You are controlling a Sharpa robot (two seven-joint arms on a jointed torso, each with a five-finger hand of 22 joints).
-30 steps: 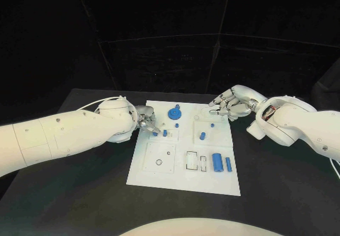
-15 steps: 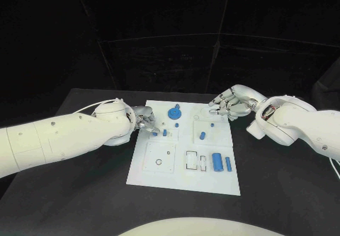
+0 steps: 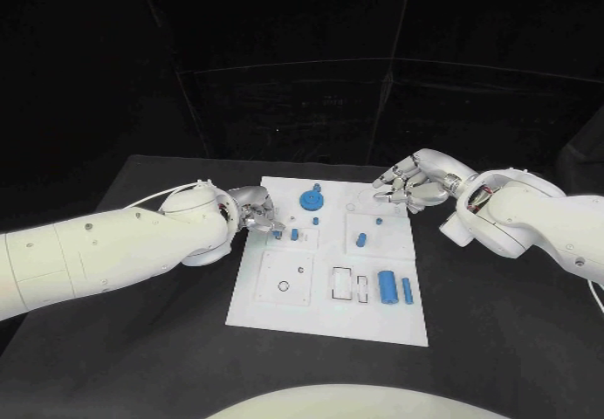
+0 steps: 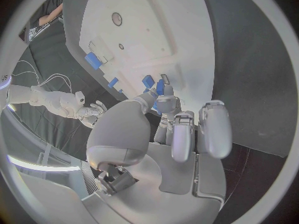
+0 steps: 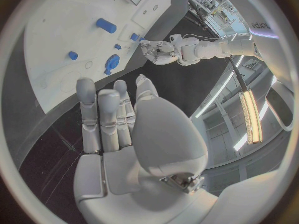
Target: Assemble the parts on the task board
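Left hand: our left hand [image 3: 258,216] sits at the board's left edge near its far end; its fingertips [image 4: 160,88] close on a small blue part [image 4: 148,80] just above the board, as the left wrist view shows.
Right hand: our right hand [image 3: 410,188] hovers over the board's far right corner, fingers [image 5: 99,112] lightly curled and apart, nothing in them.
Board: we see the white board [image 3: 325,312] lying flat in the middle of the desk, long side running away from us.
Parts: a round blue disc [image 3: 310,202] sits near the far end; a short peg [image 3: 359,241] lies on the right middle; two cylinders [image 3: 394,287] lie flat side by side near the right edge, closer to us.
Desk: the black desk [image 3: 151,332] carries the board, dark and matte all round it.
Room: black curtains [image 3: 302,87] hang behind the desk; we cannot tell more of the room from the head view.
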